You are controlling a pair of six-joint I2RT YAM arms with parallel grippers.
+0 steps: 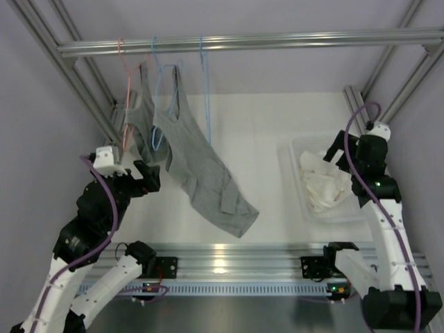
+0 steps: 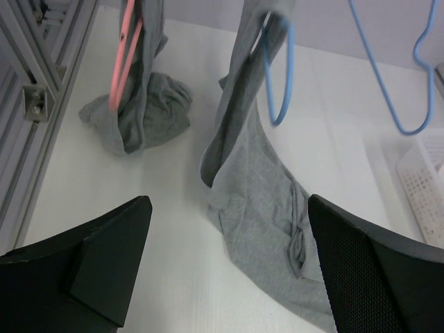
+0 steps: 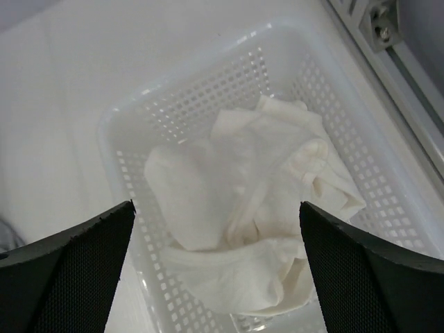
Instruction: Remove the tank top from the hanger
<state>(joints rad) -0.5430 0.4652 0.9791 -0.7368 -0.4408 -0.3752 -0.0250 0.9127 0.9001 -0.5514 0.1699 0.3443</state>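
While your left gripper (image 2: 227, 229) hung wide open and empty, the grey tank top (image 1: 201, 175) drooped from its thin blue wire hanger (image 2: 287, 69). Its long axis slanted down to the near right, and its soft knit hem was crumpled on the table (image 1: 263, 125). Your right gripper (image 3: 215, 208) gaped empty above the perforated white basket (image 3: 194, 104).

Left side is pretty boxed in: the frame post (image 1: 67, 69) and the pink hanger (image 1: 127, 83) with its bunched grey garment (image 2: 142, 114) are packed close together; a bare strip of table (image 2: 173, 229) is left between that bundle and the tank top (image 1: 205, 180), just ahead of the left gripper (image 2: 229, 208); open tabletop is seen between the tank top's spread hem and the basket (image 1: 290, 156); overhead, things are crowded by the rail (image 1: 277, 40) and the empty blue hanger (image 1: 205, 90); the basket is mostly filled by white cloth (image 1: 325, 184).
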